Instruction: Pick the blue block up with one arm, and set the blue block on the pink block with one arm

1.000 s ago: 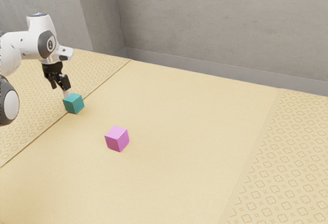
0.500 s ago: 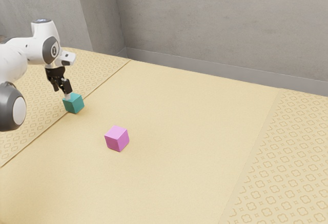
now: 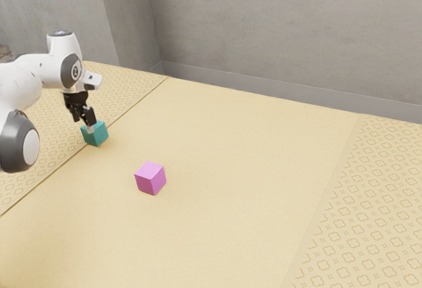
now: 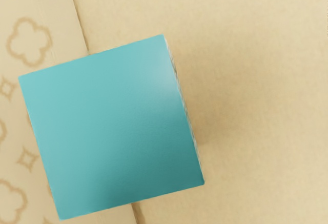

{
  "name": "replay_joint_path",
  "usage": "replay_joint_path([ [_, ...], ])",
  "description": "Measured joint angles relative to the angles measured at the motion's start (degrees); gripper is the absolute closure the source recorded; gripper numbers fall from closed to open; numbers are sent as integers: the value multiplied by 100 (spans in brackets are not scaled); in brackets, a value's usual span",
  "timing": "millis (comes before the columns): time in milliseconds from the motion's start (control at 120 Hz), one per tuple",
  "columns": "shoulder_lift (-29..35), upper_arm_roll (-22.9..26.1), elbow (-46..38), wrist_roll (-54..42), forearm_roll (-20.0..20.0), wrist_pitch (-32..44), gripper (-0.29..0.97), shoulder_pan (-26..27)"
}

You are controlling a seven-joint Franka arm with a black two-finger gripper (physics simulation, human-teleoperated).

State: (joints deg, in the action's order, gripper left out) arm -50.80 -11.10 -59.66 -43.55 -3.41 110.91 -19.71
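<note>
Comparing the present state with the two earlier exterior pictures gives one change: the arm [image 3: 33,77] has lowered its hand in steps over the last second, while everything on the table [image 3: 264,169] has kept its place. The patterned strip [image 3: 39,149] along the exterior view's left meets the plain surface at a seam, and the blue block [image 3: 97,134], rendered teal, rests across that seam, untouched and not lifted. The pink block [image 3: 150,178] sits well apart from it, toward the exterior view's right and nearer the camera, with nothing on top. The gripper [image 3: 86,124] now hangs just above the blue block's top, jaws standing apart and holding nothing; contact cannot be confirmed. The wrist view places the block's top face [image 4: 113,131] directly under the hand, rotated somewhat against the frame. Judgement: the approach phase is nearly complete, and grasp, lift and placement remain outstanding. No brand, label or writing appears on either block.
</note>
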Motion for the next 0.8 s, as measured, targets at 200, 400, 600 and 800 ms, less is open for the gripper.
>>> replay_joint_path([
  [200,-84,-2,90,53,-34,44,0,-15],
  [400,-239,-10,220,93,-59,89,0,-89],
  [600,-387,-6,435,145,-278,258,0,-133],
  [800,-724,-1,749,185,-709,479,0,-204],
])
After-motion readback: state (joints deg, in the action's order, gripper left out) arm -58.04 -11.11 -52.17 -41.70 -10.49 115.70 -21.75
